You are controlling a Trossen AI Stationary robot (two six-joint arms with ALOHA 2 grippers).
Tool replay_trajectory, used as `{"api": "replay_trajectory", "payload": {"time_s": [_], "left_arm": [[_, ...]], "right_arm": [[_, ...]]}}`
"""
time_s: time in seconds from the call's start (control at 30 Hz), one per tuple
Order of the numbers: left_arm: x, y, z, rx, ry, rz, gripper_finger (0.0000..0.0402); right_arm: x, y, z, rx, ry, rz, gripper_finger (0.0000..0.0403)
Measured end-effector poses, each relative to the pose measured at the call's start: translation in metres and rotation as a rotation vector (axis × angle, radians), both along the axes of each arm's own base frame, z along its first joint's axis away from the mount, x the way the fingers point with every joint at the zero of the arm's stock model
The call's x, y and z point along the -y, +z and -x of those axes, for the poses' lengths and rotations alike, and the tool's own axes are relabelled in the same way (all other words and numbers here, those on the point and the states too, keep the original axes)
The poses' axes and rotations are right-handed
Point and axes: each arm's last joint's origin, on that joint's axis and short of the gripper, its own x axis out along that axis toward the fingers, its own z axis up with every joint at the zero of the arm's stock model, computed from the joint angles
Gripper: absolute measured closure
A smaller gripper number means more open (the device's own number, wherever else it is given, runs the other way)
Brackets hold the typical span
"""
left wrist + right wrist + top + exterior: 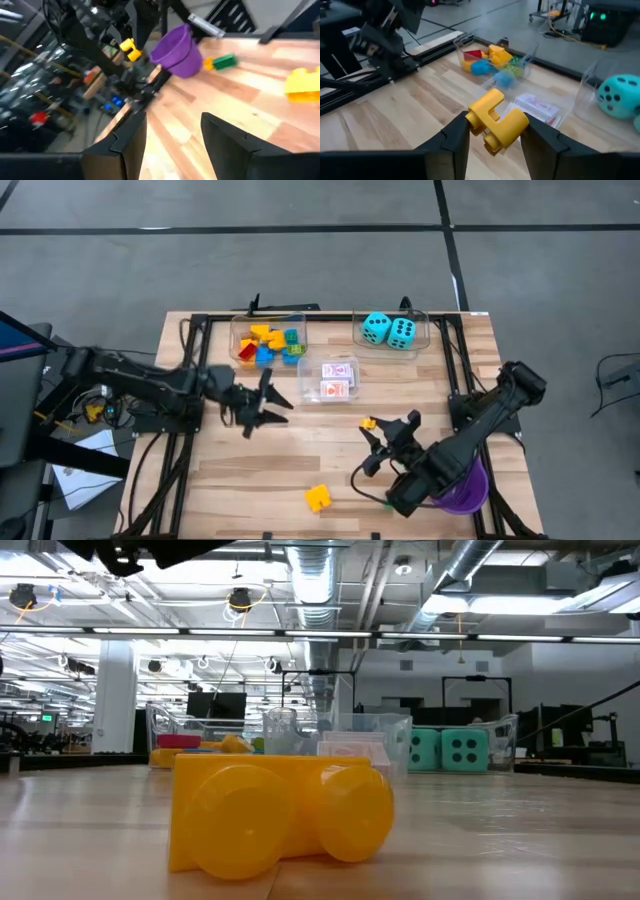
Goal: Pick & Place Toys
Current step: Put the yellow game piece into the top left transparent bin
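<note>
My right gripper (381,436) is over the table's near right part, shut on a small yellow brick (497,120), which also shows in the high view as the yellow brick (368,423). My left gripper (266,406) hovers left of centre, open, with nothing between its fingers (172,145). A second yellow brick (318,498) lies flat on the table near the front edge, and it fills the low view's foreground (280,815). A green brick (223,61) lies beside the purple cup (176,50). My right gripper pinches the yellow brick's two opposite sides (474,118) between its two fingers. The fingers slant slightly downward from the table's near right toward its far left. The brick is lifted clear of the table and sits tilted in the hold, studs facing down.
Three clear bins stand at the back: one with several coloured bricks (268,343), one with two turquoise dice (390,330), and one with red-and-white card packs (338,378). The purple cup (465,485) stands under my right arm at the near right. Bare wood lies between the grippers.
</note>
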Motion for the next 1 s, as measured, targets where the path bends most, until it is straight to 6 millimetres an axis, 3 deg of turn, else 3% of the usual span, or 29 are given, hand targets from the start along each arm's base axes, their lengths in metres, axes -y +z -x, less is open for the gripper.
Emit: {"api": "replay_trajectory", "payload": {"time_s": [0.4,0.63,0.77,1.0], "left_arm": [[0.086,-0.016,-0.018,0.209,0.239,-0.37,0.0211],[0.104,-0.029,-0.029,0.282,0.31,-0.466,0.0162],[0.108,-0.042,-0.038,0.285,0.34,-0.553,0.0135],[0.128,-0.045,-0.054,0.322,0.447,-0.704,0.0115]], "right_arm": [[0.015,0.013,-0.017,-0.092,0.052,0.13,0.0266],[0.022,0.017,-0.045,-0.126,0.146,0.146,0.0266],[0.023,0.022,-0.062,-0.114,0.273,0.151,0.0266],[0.018,0.026,-0.077,-0.099,0.497,0.157,0.0263]]}}
